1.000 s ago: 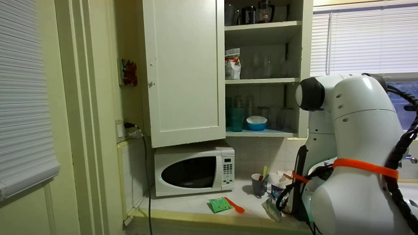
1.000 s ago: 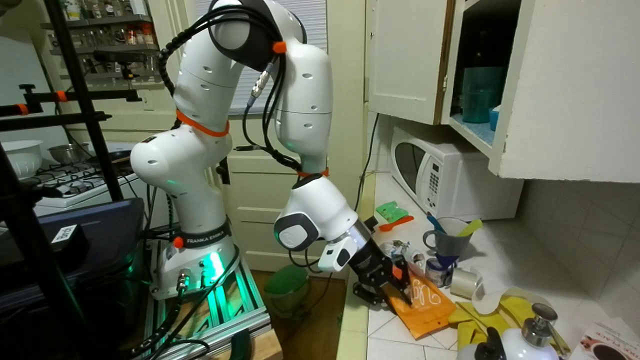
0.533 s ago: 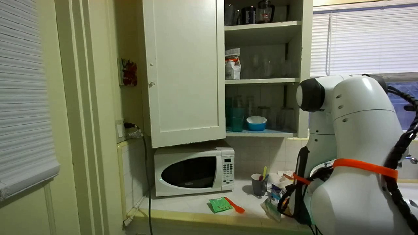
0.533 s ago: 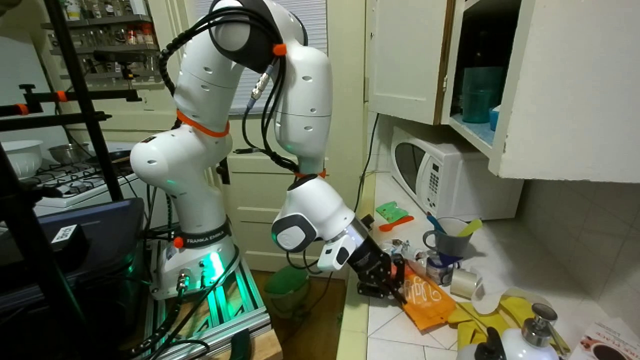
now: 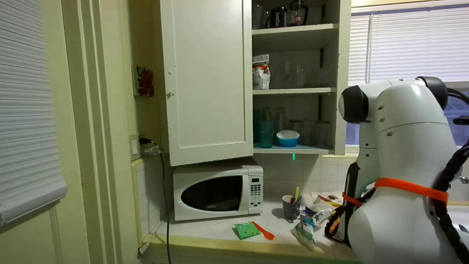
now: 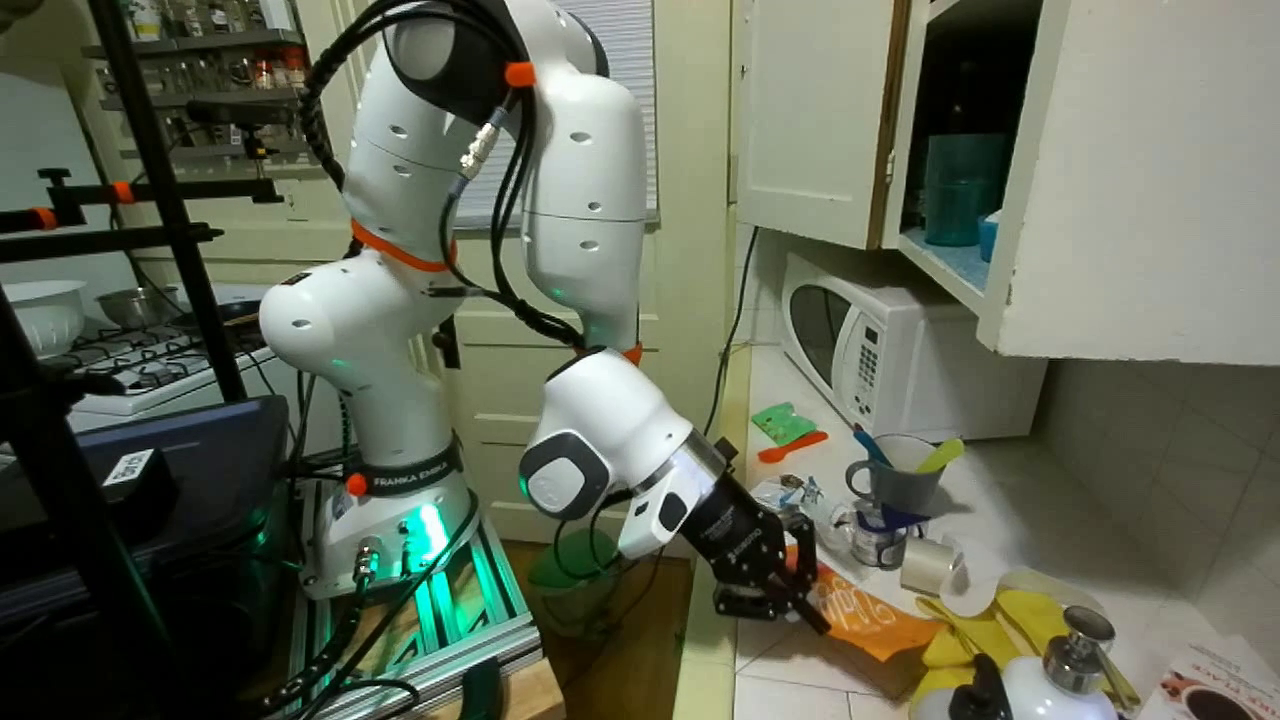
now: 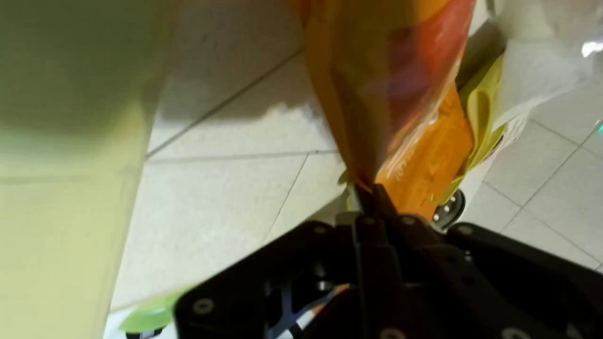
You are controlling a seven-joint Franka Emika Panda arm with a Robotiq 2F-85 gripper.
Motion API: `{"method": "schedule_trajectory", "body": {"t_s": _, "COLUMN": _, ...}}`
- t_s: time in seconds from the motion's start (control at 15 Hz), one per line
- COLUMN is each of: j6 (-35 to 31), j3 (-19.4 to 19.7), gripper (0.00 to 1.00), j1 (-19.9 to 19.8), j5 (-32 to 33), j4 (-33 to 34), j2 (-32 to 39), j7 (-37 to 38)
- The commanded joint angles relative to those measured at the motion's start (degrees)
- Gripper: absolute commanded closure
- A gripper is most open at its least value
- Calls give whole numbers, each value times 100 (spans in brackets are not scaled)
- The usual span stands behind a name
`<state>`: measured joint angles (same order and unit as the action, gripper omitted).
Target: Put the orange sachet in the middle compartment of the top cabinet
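The orange sachet hangs tilted from my gripper just above the counter in an exterior view, with a shadow under it. In the wrist view the fingertips are shut on an edge of the sachet, which fills the upper middle. The top cabinet has its door standing open. Its middle compartment lies between two white shelf boards and holds a white red-labelled bag and some clear glasses. That compartment is out of sight in the exterior view that shows the gripper. In an exterior view the arm hides the gripper.
A white microwave stands under the cabinet. A grey mug with utensils, a green packet, a red spoon, a yellow cloth and a soap bottle are on the counter. The open door juts out.
The gripper has closed on the sachet. The arm has drawn back a little toward its base, and the sachet has tilted and risen slightly off the counter.
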<state>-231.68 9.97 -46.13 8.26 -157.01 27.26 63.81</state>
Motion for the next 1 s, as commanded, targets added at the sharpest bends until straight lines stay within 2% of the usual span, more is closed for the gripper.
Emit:
{"method": "schedule_trajectory", "body": {"t_s": 0.0, "j6": 347, "j3": 320, "gripper": 100, "j1": 3, "j5": -238, "j4": -51, "j2": -444, "j7": -737}}
{"method": "schedule_trajectory", "body": {"t_s": 0.2, "j6": 147, "j3": 377, "gripper": 100, "j1": 29, "j5": -68, "j4": -108, "j2": -743, "j7": -1322}}
{"method": "schedule_trajectory", "body": {"t_s": 0.4, "j6": 239, "j3": 323, "gripper": 100, "j1": 84, "j5": 78, "j4": -78, "j2": -1083, "j7": -1705}}
{"method": "schedule_trajectory", "body": {"t_s": 0.93, "j6": 128, "j3": 361, "gripper": 100, "j1": 719, "j5": -124, "j4": -120, "j2": -1876, "j7": -2843}}
